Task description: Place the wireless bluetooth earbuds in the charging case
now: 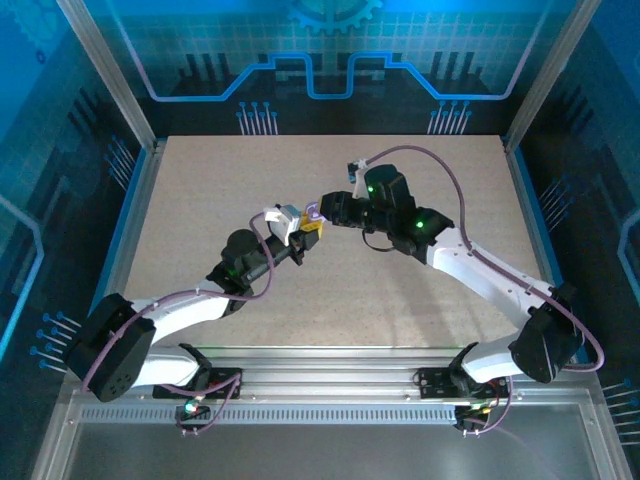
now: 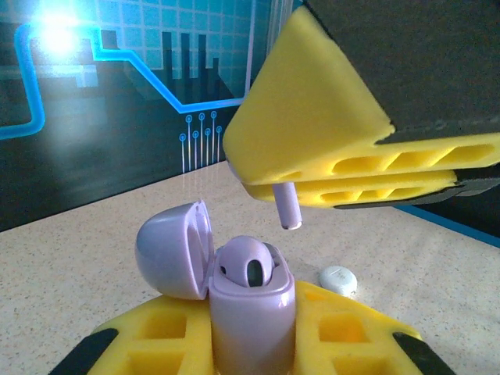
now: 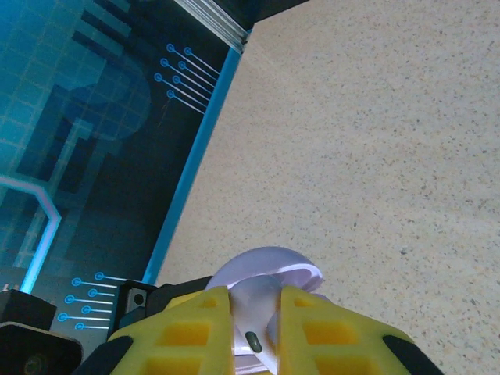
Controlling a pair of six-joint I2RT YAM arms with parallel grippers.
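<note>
Earbud [image 2: 287, 209] in right pincer [image 2: 328, 181] hangs above case [image 2: 251, 320].

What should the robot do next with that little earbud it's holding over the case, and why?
Probably ease the right gripper down and slightly toward the case, which the left gripper holds with its lid open. Its earbud hangs stem-down just above and beside the opening, where the other earbud already sits, so a short descent should seat it.
</note>
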